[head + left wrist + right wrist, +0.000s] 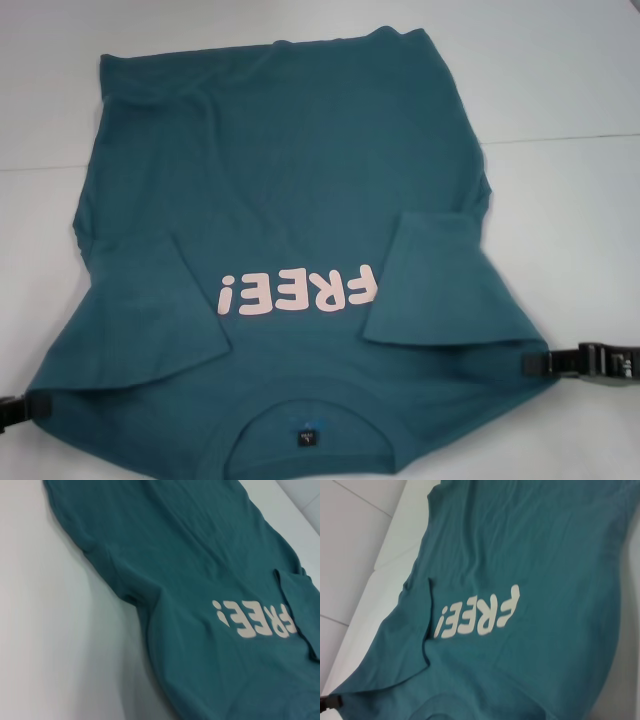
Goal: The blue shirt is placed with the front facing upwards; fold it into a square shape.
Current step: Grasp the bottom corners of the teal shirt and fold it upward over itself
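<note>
The blue shirt (290, 170) lies front up on the white table, with its neckline and small black label (305, 438) nearest me and the hem at the far side. Pale pink "FREE!" lettering (298, 290) reads upside down from here. Both short sleeves are folded inward onto the chest, one (150, 320) on the left and one (430, 285) on the right. My left gripper (35, 405) is at the shirt's left shoulder edge and also shows in the right wrist view (330, 702). My right gripper (530, 365) touches the right shoulder edge. Both wrist views show the shirt (200, 580) (530, 580).
The white table (560, 200) extends around the shirt on the left, right and far sides. A faint seam line (560, 137) runs across the tabletop behind the shirt's middle.
</note>
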Tool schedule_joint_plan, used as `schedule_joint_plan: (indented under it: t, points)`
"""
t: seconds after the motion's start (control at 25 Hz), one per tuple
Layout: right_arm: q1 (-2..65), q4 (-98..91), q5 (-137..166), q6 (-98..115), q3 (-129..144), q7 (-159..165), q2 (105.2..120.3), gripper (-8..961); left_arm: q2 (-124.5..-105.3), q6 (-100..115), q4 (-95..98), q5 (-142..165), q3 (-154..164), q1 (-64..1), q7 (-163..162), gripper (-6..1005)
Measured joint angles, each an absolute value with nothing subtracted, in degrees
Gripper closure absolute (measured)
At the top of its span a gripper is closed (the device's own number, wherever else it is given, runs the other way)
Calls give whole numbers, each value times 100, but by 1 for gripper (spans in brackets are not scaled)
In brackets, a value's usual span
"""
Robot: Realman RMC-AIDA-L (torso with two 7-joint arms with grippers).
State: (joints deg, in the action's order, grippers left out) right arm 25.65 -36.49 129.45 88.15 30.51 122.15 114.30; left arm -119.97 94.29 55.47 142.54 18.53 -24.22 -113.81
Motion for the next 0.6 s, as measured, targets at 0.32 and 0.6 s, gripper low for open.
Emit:
schedule_joint_plan:
  t: [0.32,0.6]
  points:
    - [2102,-3699,12956,9261,3037,12100,11304,893,-11957,10077,5643,14269,1767,-2278,-11388,981]
    - [1707,-3708,12958,9433,2808,11922,11188,894,-11916,10552,5697,14406,1602,-2205,-11409,982]
